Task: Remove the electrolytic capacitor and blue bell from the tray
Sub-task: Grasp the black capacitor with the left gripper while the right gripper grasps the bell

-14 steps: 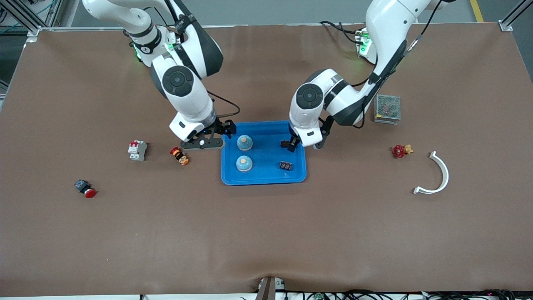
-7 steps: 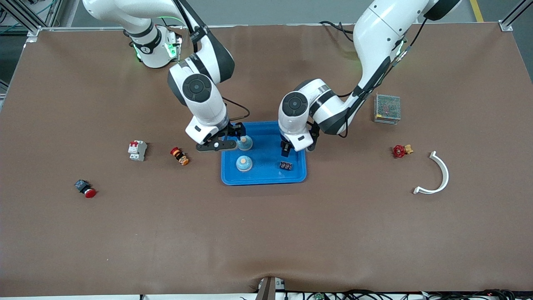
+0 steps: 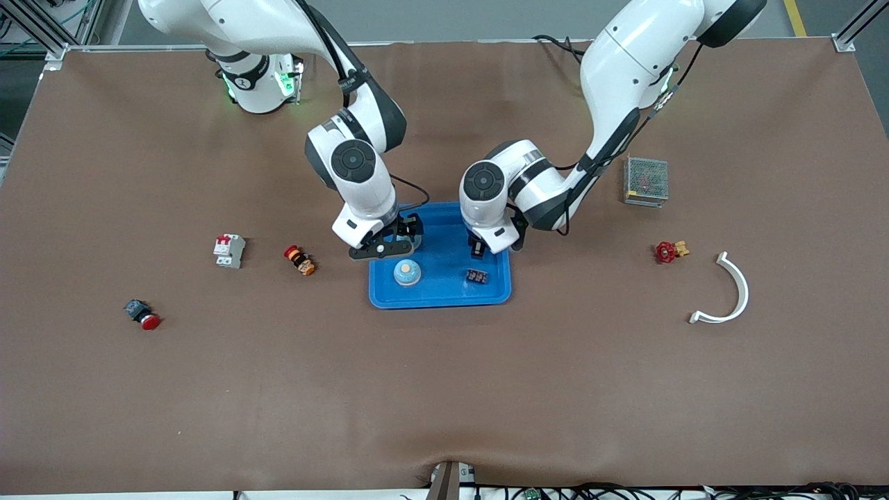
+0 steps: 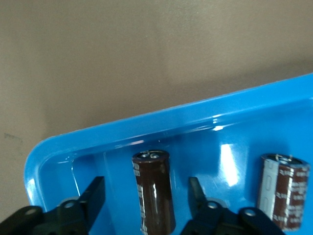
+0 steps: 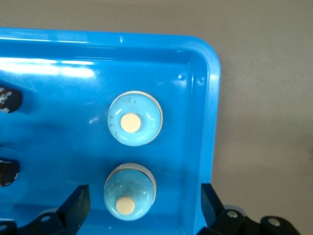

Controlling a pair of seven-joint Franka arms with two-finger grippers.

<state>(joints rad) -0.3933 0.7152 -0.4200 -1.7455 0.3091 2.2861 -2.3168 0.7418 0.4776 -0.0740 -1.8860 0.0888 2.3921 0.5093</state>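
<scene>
Toward the right arm's end of the surface lie a red push button [image 3: 142, 314], a circuit breaker [image 3: 229, 250] and a small orange-and-red part [image 3: 299, 260], all outside the tray [image 3: 437, 300]. The right gripper [image 3: 385, 243] hangs low over the tray's end on that side, its fingers spread wide on either side of one blue bell [image 5: 129, 192] without touching it. A second bell [image 3: 407, 272] stands just beside, nearer the front camera. The left gripper [image 3: 479, 248] is down in the tray's other end, its fingers partly spread around an electrolytic capacitor [image 4: 154, 191] lying down with a gap showing on each side — nothing gripped yet. Another capacitor [image 4: 283, 191] stands near it. Toward the left arm's end sit a mesh box [image 3: 646, 180], a red valve [image 3: 668, 251] and a white curved piece [image 3: 726, 292]. Judging by this, both grasps are set up but neither is made, and nothing has left the tray — closing, lifting and setting down all remain.
</scene>
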